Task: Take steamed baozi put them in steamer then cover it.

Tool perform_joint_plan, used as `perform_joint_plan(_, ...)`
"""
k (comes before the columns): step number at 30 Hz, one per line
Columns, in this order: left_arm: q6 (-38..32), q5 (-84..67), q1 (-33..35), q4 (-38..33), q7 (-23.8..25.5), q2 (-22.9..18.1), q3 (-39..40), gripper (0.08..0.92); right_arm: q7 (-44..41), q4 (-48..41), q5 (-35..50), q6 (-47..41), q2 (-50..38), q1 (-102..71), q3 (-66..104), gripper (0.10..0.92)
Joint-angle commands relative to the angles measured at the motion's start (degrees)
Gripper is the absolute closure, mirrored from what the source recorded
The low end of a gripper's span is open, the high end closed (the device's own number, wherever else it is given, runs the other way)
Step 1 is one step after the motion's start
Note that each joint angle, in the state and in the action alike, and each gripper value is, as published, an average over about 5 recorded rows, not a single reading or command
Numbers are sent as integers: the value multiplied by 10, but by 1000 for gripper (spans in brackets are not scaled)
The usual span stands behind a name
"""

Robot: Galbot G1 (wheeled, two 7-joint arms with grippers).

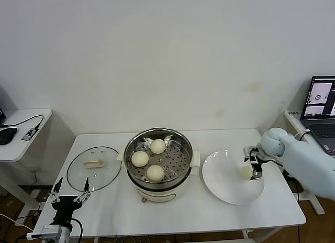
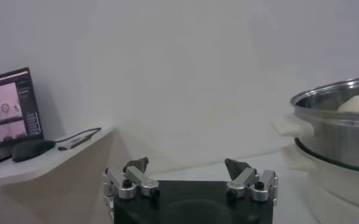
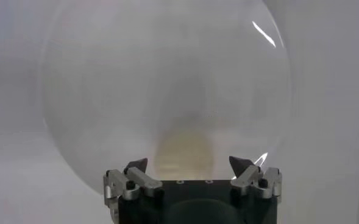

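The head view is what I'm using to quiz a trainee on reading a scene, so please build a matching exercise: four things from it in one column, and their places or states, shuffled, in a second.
Things:
1. glass cover
2. steamer
3. white plate
4. left gripper

Places or states:
A. under the right gripper, with one baozi on it
B. open, over the table's front left corner
C. flat on the table, left of the pot
D. mid-table, three baozi on its perforated tray

Pairs: 1-C, 2-D, 3-A, 4-B
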Motion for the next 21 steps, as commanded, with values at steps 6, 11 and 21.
perform_joint_plan(6, -1, 0, -2, 3, 0, -1, 3, 177, -1, -28, -28, -1, 20, -16, 16, 270)
perform_joint_plan(11, 0, -1, -2, 2, 0, -1, 4, 177, -5, -28, -33, -1, 21, -22, 19, 322)
perform_joint_plan(21, 0, -1, -1, 0, 0, -2, 2, 177, -16, 2, -8, -5, 0, 6, 2, 442)
